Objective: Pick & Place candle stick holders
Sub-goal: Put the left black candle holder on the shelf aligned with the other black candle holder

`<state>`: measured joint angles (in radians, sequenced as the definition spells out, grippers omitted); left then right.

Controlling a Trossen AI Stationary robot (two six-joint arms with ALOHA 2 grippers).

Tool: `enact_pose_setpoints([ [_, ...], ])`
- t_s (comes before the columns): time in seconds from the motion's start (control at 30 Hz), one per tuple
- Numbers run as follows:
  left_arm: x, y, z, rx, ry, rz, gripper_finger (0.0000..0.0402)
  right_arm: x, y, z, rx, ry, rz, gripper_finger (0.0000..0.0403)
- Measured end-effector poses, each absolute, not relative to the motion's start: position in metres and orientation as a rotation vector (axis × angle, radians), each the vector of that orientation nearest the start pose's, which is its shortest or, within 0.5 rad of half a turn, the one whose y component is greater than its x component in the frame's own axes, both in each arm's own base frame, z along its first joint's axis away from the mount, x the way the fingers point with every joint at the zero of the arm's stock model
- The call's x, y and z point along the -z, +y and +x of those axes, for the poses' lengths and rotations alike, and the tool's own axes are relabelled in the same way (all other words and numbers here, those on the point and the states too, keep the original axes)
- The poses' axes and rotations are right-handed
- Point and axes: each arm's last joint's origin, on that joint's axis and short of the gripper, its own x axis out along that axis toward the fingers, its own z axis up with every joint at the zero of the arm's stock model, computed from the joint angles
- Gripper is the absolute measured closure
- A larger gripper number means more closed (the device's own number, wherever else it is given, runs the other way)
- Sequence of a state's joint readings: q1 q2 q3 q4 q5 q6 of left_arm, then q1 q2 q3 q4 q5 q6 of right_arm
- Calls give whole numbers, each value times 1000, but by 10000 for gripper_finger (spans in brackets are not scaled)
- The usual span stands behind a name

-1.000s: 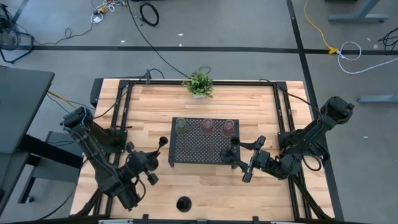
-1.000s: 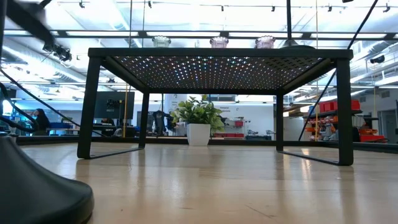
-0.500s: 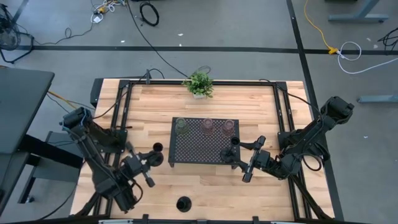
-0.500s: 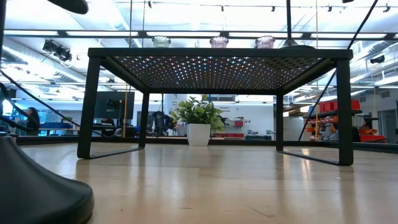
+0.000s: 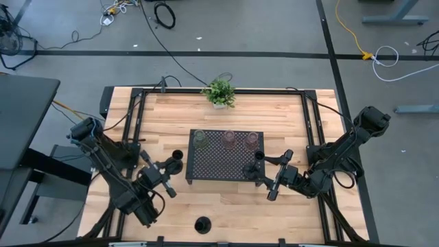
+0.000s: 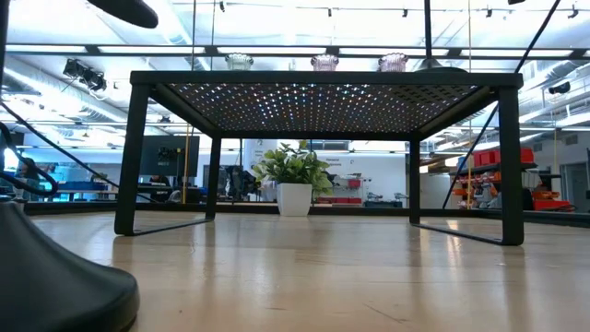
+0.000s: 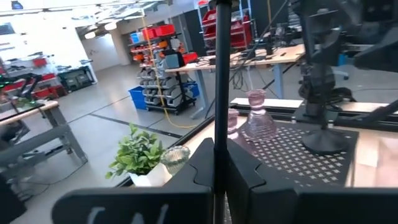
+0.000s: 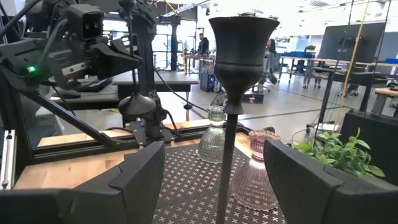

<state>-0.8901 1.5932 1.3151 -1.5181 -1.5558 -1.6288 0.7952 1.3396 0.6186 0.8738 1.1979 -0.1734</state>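
My left gripper is shut on a tall black thin-stemmed holder, left of the black perforated tray. Its base hangs clear of the table. My right gripper is open at the tray's near right corner. Its fingers stand on either side of the second tall black holder, which stands by its base on the tray. One greenish and two pinkish glass holders stand along the tray's far side. The squat black holder rests on the table near the front edge. My left gripper pinches the tall holder's thin stem between its two fingers. The fingers come level from the table's left and lie across the stem. The holder is upright and lifted clear of the table, as the right wrist view also shows.
A leafy potted plant stands at the table's far edge, behind the tray. The tray stands on legs with open space beneath it. Bare wood lies between the tray and the front edge.
My left gripper has carried the tall black holder, lifted clear of the table. In the low view its base has gone rightward, toward the tray's left side. The holder has gone from a blurred slant to upright.
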Motion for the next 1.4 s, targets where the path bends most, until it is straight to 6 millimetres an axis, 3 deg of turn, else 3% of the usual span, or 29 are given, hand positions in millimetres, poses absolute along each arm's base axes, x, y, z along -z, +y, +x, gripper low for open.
enact_pose_setpoints([
  [0.13, -290, -185, 193, -702, 94, 123, 389, -256, 167, 202, 408, -49, -41, 130],
  [0.2, -289, -183, 191, -699, 199, 234, 389, -256, 167, 202, 408, -49, -41, 130],
  [0.27, -299, -172, 183, -708, 240, 238, 389, -256, 167, 202, 409, -50, -43, 130],
  [0.37, -325, -152, 164, -693, 164, 159, 389, -257, 167, 202, 410, -51, -49, 130],
  [0.47, -330, -138, 139, -635, 137, 111, 389, -256, 167, 202, 409, -52, -40, 130],
  [0.53, -324, -131, 119, -569, 118, 52, 389, -256, 167, 202, 407, -53, -35, 130],
  [0.67, -288, -128, 93, -435, 76, -41, 389, -256, 167, 202, 408, -52, -38, 130],
  [0.77, -285, -127, 81, -368, 11, -81, 389, -258, 166, 202, 410, -59, -39, 130],
  [1.1, -274, -145, 78, -319, 9, 19, 389, -259, 164, 202, 460, -64, -14, 130],
  [1.2, -276, -149, 78, -308, -18, -87, 389, -259, 164, 202, 463, -64, -17, 130],
  [1.4, -274, -167, 97, -377, -8, -45, 389, -259, 164, 202, 459, -63, -24, 130],
])
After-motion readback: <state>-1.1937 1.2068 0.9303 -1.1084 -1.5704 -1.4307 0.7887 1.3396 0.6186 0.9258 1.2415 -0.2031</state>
